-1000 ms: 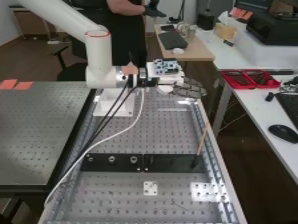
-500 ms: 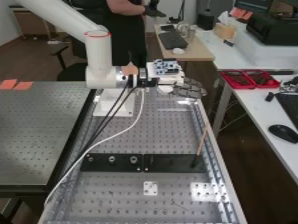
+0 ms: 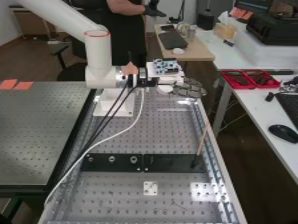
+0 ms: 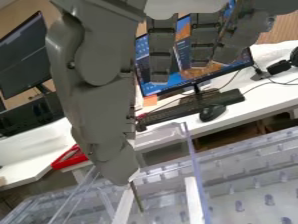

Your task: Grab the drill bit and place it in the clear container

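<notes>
The hand (image 4: 103,120) is up by the far end of the bench (image 3: 80,135). Its fingertips look pinched on the drill bit (image 4: 137,198), a thin stick that points down with a bit of a tilt. More fingers hang loose to the side. The clear container (image 4: 191,172) is close by, with see-through walls, and the drill bit looks to be over it. I can't tell if its tip is below the rim.

The job now looks like putting it in, and most of the work seems done. The hand should go down slow and straight, stay off the walls, and let go when the tip is low. If it opens too high, the drill bit could bounce or hit the rim.
</notes>
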Motion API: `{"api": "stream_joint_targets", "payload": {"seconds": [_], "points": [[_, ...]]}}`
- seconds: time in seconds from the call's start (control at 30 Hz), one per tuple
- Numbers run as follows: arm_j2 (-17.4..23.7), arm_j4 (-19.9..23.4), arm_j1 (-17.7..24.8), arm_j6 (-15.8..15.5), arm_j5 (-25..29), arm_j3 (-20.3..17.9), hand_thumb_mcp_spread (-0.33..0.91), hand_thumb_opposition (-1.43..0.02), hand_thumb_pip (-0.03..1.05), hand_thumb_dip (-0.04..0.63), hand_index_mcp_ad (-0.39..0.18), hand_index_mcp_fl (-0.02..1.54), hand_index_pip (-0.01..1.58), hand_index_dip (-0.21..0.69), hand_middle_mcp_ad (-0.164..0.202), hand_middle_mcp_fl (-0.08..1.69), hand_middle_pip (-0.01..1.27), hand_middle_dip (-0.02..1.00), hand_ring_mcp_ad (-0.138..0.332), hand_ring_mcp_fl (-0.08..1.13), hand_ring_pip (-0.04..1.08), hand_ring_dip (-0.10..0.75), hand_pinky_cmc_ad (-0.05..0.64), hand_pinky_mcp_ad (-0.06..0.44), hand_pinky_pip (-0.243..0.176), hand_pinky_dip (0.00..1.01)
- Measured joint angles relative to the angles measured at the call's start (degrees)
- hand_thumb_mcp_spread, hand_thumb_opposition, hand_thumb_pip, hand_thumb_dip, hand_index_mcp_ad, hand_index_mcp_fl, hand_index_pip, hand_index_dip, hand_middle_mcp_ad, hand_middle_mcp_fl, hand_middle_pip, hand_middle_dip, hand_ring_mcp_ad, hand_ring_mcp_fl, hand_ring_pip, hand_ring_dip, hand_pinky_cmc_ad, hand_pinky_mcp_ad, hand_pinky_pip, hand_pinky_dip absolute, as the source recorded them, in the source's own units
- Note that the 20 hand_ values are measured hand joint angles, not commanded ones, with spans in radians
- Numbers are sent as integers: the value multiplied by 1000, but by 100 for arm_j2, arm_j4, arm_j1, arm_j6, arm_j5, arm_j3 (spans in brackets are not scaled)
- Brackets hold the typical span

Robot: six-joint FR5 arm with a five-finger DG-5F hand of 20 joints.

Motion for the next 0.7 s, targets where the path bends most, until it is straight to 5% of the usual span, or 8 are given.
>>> {"api": "stream_joint_targets", "payload": {"seconds": [0.7], "points": [[-2, -27, -9, 21, 6, 28, 696, -1045, 382, 316, -141, 1033, 771, 328, 59, 215, 161, 138, 201, 68, 108, 16, 278, 168, -91, 169]]}}
